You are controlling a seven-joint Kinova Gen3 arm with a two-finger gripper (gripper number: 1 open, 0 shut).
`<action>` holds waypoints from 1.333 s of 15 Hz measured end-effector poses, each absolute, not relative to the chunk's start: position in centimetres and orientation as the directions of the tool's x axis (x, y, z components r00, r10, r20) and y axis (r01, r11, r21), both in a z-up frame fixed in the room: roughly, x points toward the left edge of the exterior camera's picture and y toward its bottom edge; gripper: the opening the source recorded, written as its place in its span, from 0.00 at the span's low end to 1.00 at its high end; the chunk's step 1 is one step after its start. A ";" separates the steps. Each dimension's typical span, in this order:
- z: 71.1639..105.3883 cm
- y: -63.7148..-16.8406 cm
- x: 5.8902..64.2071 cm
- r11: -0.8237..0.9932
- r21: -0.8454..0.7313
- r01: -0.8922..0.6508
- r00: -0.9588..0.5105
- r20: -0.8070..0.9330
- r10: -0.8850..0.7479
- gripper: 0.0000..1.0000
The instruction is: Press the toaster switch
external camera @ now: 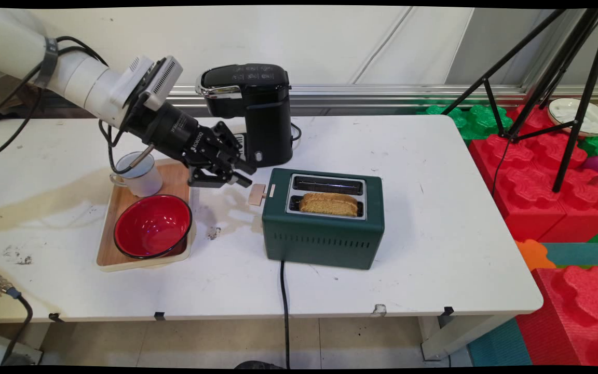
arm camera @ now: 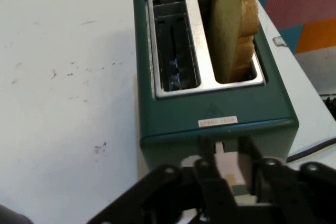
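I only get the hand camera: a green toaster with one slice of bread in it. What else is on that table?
Observer: A black coffee machine stands behind the toaster.
Operator: Anything near the hand?
Observer: A wooden tray lies beside the gripper, holding a red bowl and a white mug.
Operator: Has the toaster a cord?
Observer: Yes, a black cord runs from its front over the near edge.

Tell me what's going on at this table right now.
The Kinova arm's claw hangs low beside the green toaster, right by its pale lever on the end face. A slice of toast stands up out of one slot; the other slot is empty. In front of the arm, a tray carries a red bowl and a white mug, with a black coffee machine further back.
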State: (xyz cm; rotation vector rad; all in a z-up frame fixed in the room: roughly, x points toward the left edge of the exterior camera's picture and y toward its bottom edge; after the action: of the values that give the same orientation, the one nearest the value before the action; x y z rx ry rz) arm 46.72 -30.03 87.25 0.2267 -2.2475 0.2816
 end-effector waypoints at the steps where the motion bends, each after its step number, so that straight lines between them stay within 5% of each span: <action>1: 87.2 -30.0 46.7 0.959 -0.125 -0.255 -0.632 0.772 -0.067 0.00; 20: 83.7 -30.9 45.1 0.963 -0.101 -0.250 -0.660 0.745 -0.093 0.00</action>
State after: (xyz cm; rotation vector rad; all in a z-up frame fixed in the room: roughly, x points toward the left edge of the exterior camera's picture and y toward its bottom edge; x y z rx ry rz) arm 45.10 -30.93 83.72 0.2399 -2.2903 0.2474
